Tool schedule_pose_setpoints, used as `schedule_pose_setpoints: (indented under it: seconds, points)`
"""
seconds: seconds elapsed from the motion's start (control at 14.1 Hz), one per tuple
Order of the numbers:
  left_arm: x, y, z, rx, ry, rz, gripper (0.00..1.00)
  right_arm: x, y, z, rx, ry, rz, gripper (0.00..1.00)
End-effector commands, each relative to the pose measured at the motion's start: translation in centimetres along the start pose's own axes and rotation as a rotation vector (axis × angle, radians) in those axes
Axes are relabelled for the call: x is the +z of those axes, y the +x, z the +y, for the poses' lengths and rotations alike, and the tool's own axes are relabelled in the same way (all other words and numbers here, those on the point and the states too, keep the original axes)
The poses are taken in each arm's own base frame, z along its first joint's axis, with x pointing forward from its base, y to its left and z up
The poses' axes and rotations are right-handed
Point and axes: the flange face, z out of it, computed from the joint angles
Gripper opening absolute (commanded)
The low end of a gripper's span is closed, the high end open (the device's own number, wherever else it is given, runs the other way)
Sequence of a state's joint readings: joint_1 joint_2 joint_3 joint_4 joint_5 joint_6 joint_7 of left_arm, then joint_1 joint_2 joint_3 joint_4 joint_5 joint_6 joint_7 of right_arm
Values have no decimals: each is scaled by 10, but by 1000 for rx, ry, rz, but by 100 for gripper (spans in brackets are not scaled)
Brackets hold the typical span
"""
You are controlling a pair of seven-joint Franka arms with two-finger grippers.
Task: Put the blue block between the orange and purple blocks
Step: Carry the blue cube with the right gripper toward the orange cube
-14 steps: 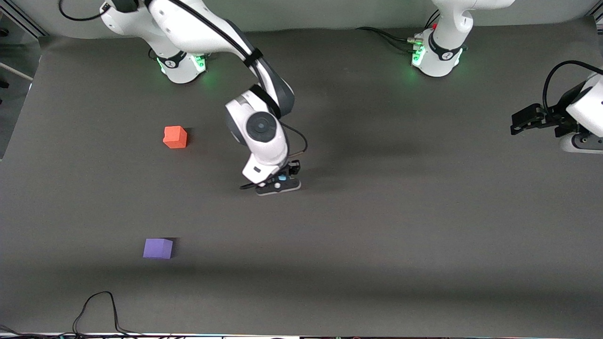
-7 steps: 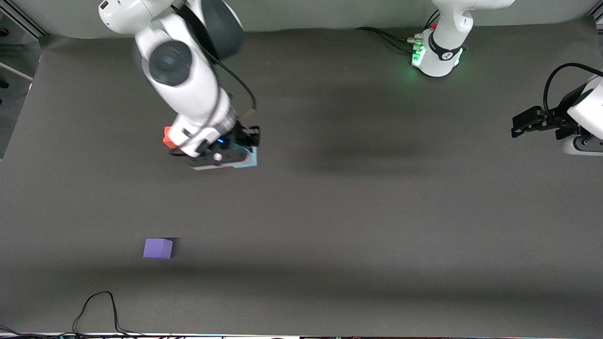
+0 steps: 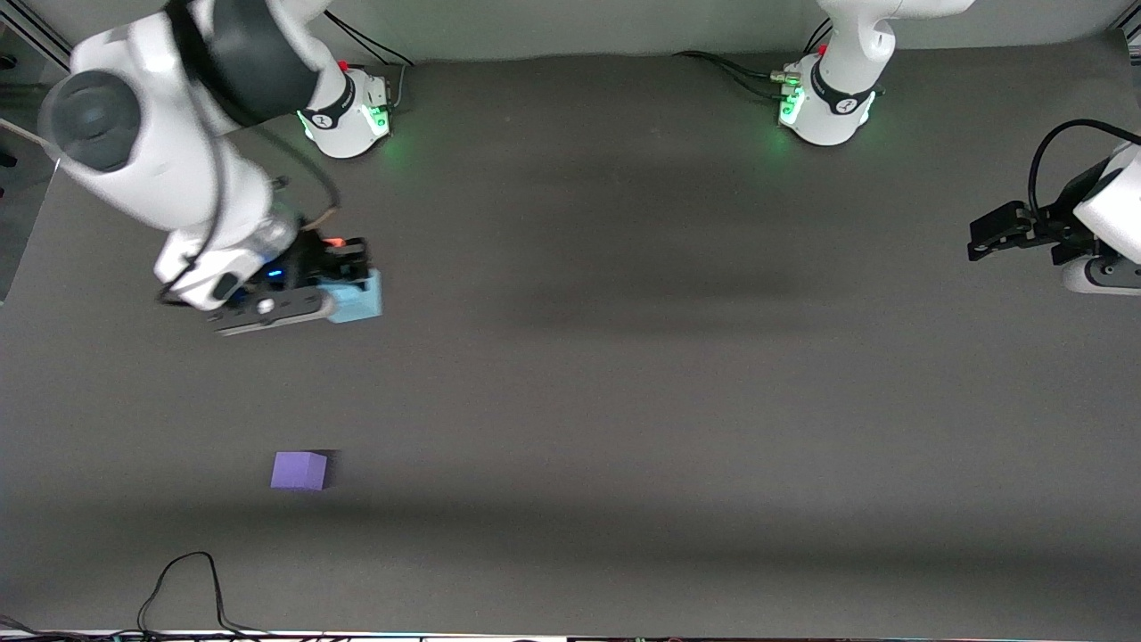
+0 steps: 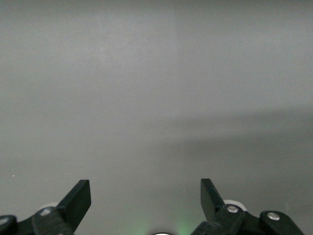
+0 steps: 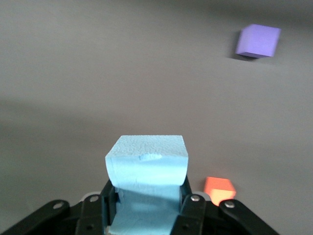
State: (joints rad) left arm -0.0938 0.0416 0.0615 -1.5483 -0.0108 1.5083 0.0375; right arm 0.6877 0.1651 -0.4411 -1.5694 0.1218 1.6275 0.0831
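Observation:
My right gripper (image 3: 349,287) is shut on the light blue block (image 3: 358,300) and holds it high in the air, in front of the orange block (image 3: 334,242) in the front view, of which only a sliver shows past the hand. In the right wrist view the blue block (image 5: 146,161) sits squeezed between the black fingers (image 5: 190,200), with the orange block (image 5: 219,190) well below them and the purple block (image 5: 257,40) farther off. The purple block (image 3: 299,470) lies on the mat, nearer to the front camera than the orange one. My left gripper (image 3: 980,234) waits open and empty (image 4: 145,188) at the left arm's end of the table.
A dark grey mat (image 3: 624,401) covers the table. The right arm's base (image 3: 348,116) and the left arm's base (image 3: 824,107) stand along the back edge. A black cable (image 3: 187,580) loops at the edge nearest the front camera.
The right arm has swung from the middle of the table toward its own end, carrying the blue block high above the table. The left arm has not moved.

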Motion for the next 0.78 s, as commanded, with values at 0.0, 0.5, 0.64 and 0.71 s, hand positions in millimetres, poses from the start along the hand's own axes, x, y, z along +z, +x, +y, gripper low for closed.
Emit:
schedule_pose_setpoints:
  seconds: [0.0, 0.5, 0.64, 0.71]
  points:
    - [-1, 1, 0, 3, 15, 14, 100, 20, -10, 58, -54, 37, -16, 30]
    - [0, 3, 0, 3, 15, 18, 100, 135, -17, 156, -63, 16, 40, 30]
    - [-1, 3, 0, 3, 15, 24, 100, 173, -22, 163, -89, 2, 24, 30]
    - [-1, 4, 0, 3, 16, 26, 100, 189, -23, 163, -69, 24, 30, 30]
